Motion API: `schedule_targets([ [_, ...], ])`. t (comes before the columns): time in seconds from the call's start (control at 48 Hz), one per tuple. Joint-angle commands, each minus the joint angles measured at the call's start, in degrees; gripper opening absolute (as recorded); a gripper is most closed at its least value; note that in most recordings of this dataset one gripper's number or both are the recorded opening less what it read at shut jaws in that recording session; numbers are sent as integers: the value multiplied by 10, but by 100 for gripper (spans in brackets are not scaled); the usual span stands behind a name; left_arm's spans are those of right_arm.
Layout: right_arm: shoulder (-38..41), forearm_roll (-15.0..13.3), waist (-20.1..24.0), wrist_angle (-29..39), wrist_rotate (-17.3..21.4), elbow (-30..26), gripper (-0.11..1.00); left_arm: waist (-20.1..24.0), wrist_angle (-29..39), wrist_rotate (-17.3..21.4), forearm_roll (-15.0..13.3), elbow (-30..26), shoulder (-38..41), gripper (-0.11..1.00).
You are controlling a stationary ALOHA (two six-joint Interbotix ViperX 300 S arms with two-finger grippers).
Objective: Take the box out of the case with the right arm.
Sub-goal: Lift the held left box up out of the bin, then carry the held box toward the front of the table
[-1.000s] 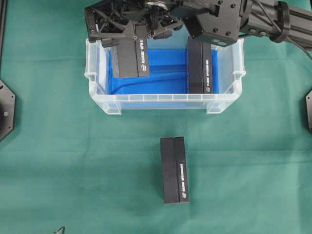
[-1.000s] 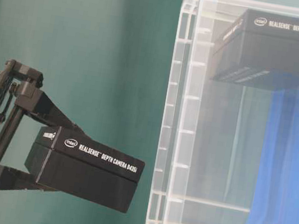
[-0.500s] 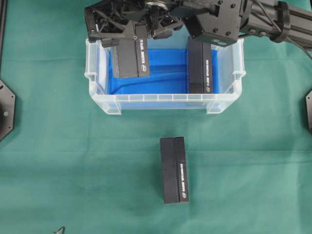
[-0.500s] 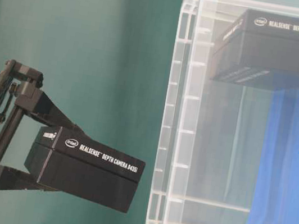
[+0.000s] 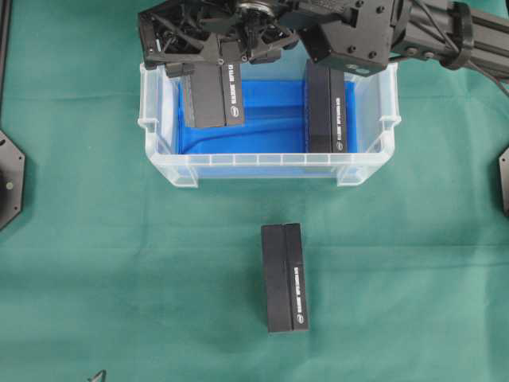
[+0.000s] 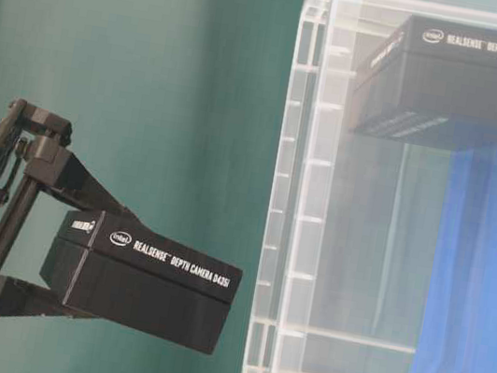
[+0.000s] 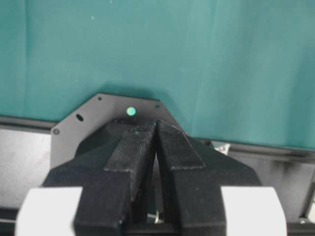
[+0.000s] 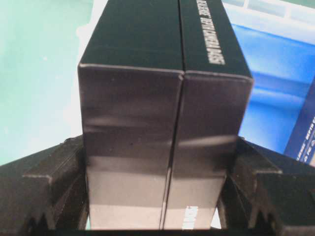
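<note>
The clear case (image 5: pixel 270 163) with its blue lining stands at the back of the green table. My right gripper (image 5: pixel 208 73) reaches across from the right and is shut on a black box (image 5: pixel 211 94) held over the case's left part. In the table-level view this box (image 6: pixel 144 279) hangs tilted, apart from the case wall (image 6: pixel 298 204), between the fingers of the right gripper (image 6: pixel 99 267). The right wrist view shows the box (image 8: pixel 165 113) filling the space between both fingers (image 8: pixel 54 187). My left gripper (image 7: pixel 156 125) is shut and holds nothing, away from the case.
A second black box (image 5: pixel 324 103) lies in the right part of the case. A third black box (image 5: pixel 285 274) lies on the cloth in front of the case. Black base plates (image 5: pixel 8 179) sit at the table's left and right edges.
</note>
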Motion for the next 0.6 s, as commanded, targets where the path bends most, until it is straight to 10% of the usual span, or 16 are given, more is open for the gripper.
schedule_targets([
  [0.0,-38,-3,1,-2,-2,-18,69,-1,-3,-1,2,-6,3,0],
  [0.584,-38,-3,20,-1,3,-21,69,-1,-2,1,2,-6,3,0],
])
